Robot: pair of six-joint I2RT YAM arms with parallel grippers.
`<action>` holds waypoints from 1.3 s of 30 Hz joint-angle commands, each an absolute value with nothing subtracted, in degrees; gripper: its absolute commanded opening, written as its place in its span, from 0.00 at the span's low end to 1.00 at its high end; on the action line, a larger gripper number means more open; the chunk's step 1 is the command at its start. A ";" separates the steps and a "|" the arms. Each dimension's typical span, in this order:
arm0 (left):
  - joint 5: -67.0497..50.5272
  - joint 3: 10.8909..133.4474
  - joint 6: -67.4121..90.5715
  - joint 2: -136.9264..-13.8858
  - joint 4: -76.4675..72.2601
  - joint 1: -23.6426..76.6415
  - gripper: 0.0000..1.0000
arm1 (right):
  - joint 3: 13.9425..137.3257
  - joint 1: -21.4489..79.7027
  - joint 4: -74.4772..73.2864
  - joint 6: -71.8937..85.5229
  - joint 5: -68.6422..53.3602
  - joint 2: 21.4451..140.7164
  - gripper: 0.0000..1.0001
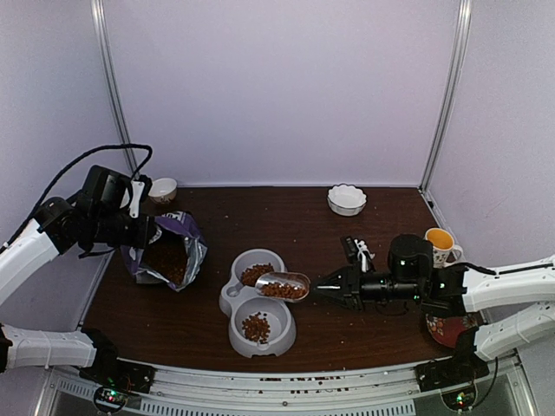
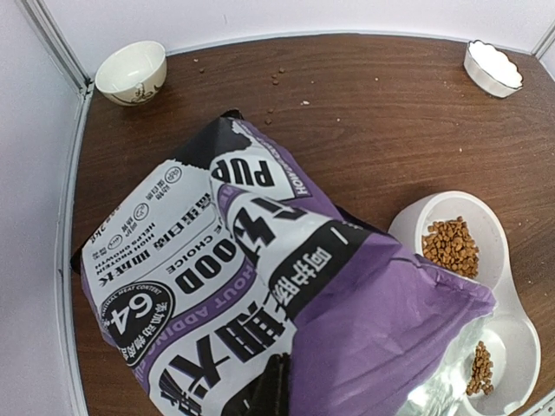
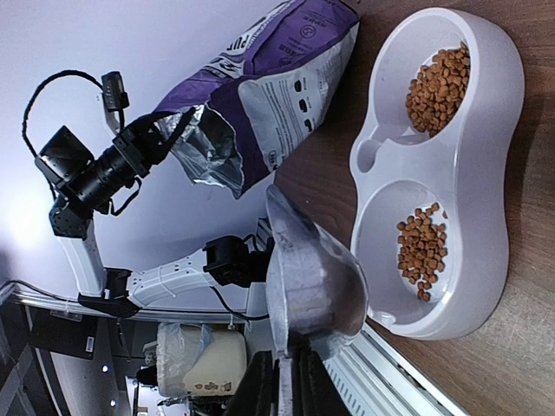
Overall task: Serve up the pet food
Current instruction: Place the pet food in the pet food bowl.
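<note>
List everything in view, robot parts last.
double bowl: one, grey, near centre
scoop: one, metal, at the double bowl's rim
kibble: three heaps, reddish-brown, both bowl compartments and the scoop
bag: one, purple with white print, table's left
small bowl: one, cream, far left corner
scalloped dish: one, white, far side
mug: one, white, orange inside, right edge
red object: one, near right, partly hidden
table: one, dark brown, underneath
left pincer: one, black, shut on the bag's rim
right pincer: one, black, shut on the scoop's handle

Table: bag, double bowl, perhaps kibble
</note>
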State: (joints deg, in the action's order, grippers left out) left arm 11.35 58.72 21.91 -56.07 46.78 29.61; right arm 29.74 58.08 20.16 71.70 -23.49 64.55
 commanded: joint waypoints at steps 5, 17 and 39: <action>14.52 58.36 21.12 -55.12 43.88 27.91 0.00 | 33.53 58.99 11.04 66.30 -23.93 66.90 0.00; 14.50 58.14 21.23 -54.49 43.86 27.86 0.00 | 37.70 60.38 3.12 62.68 -21.34 71.38 0.00; 14.50 58.02 21.18 -54.15 43.88 27.38 0.00 | 43.59 61.68 -7.97 58.22 -17.41 72.20 0.00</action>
